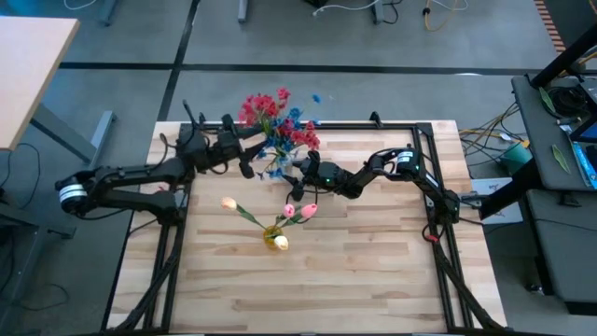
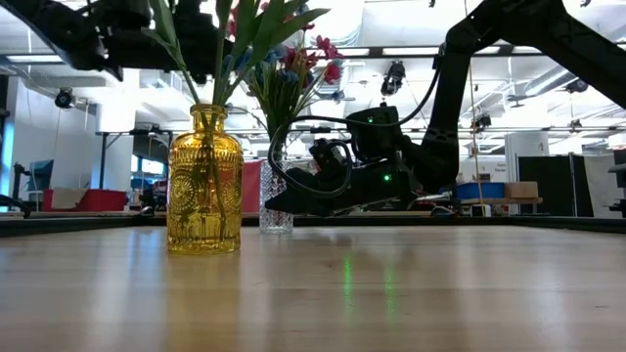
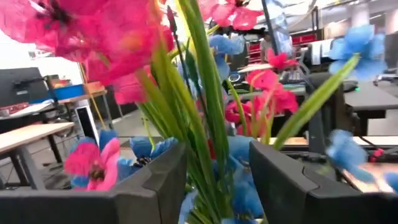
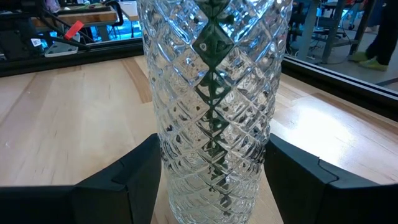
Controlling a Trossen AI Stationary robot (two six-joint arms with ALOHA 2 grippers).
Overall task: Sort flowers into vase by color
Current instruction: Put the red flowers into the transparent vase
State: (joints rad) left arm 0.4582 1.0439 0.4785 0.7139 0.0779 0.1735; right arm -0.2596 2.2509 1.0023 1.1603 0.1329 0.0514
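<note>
Clear vase [image 4: 214, 106] stands at far side of desk [image 1: 373, 271], red and blue flowers [image 1: 278, 121] in it, stems upright. Right gripper [image 4: 211, 180] low at vase base, fingers [image 4: 124, 180] either side of glass, seemingly grasping it to steady. Left gripper [image 3: 214, 180] up at bouquet, fingers [image 3: 155, 186] straddling green stems [image 3: 199, 112]; clenched or loose, cannot tell. Yellow vase [image 2: 204, 181] with tulips [image 1: 297, 212] stands nearer, apart from clear vase. Left arm nearer blossoms; likely pull runs straight up along stem axis.

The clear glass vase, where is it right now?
The clear glass vase stands toward the table's far edge between the right hand's fingers, behind the amber vase in the low view.
</note>
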